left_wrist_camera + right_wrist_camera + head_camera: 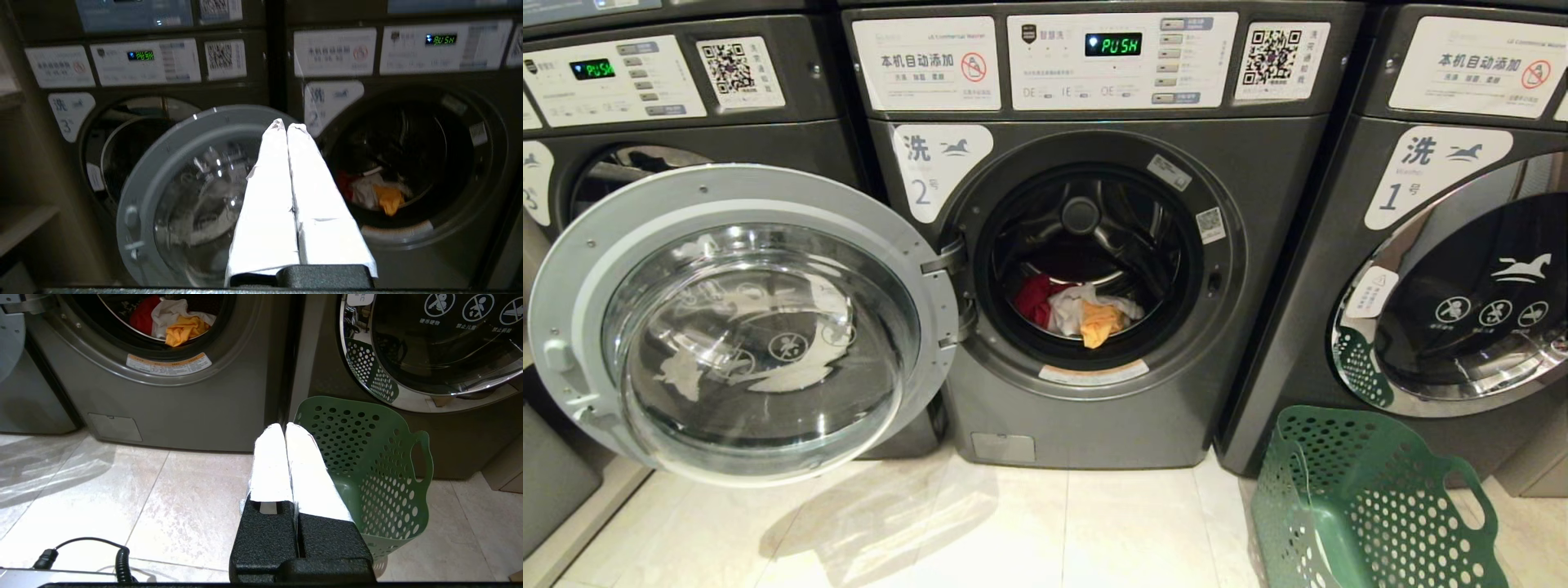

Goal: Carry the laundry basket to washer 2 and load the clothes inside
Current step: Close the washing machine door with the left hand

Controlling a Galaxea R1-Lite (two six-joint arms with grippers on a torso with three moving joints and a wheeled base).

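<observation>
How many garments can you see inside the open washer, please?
3, heaped at the front of the drum of washer 2: a red one leftmost, a white one in the middle, a yellow-orange one in front. Others may lie hidden beneath.

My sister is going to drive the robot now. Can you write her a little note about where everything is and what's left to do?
Left gripper: shut, empty, raised facing the open door of washer 2.
Right gripper: shut, empty, low over the floor beside the laundry basket.
The clothes, red, white and yellow, lie inside washer 2's drum.
The basket stands on the floor in front of washer 1, and looks empty.
Done: basket carried, clothes loaded.
Left: probably just closing the door.
</observation>
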